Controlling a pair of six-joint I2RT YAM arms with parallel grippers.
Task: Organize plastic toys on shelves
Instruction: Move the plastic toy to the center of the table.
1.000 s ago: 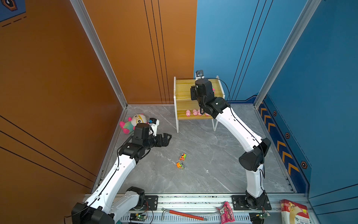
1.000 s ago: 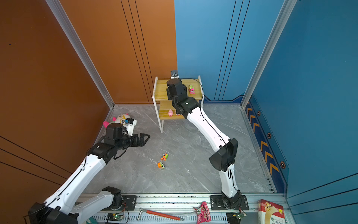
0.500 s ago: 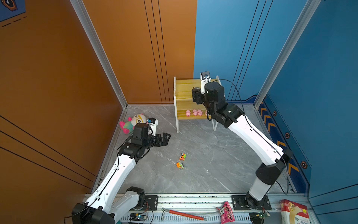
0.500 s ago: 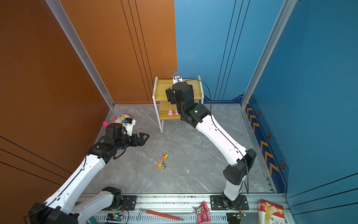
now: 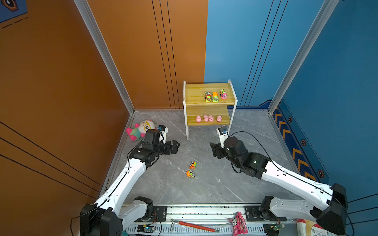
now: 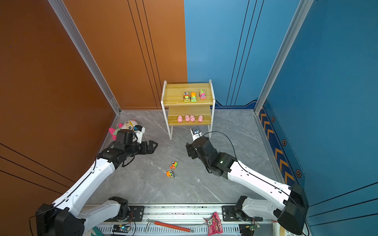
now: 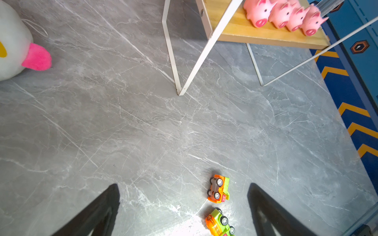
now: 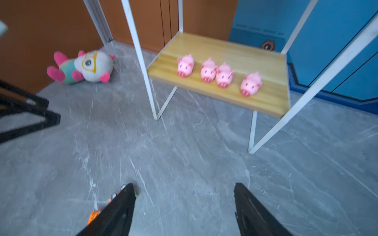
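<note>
Sorting nearly done: on the rack (image 5: 186,122) at the far wall, three trucks (image 5: 214,96) stand on the top board (image 5: 194,95), bunched toward its right end, and four pigs (image 5: 207,118) line the lower board (image 5: 224,123), snouts toward me; each kind has its own tier, which I read as the sorting rule. Two trucks (image 5: 191,169) are not yet shelved; they lie tipped on the grey desk (image 5: 163,190), one just beside the other, wheels showing in the left wrist view. I have my left hand (image 5: 176,147) to their far left and my right hand (image 5: 214,150) to their far right, both above the desk, both spread wide with nothing in them; I judge either could drop onto a truck, and the top board's bare left half has room for both. The doll (image 5: 141,128) lies by the left wall, apart from it all. Writing: the trucks carry cartoon faces but no lettering I can read; the print on the packet (image 5: 238,223) at the near rail is too small to make out.
</note>
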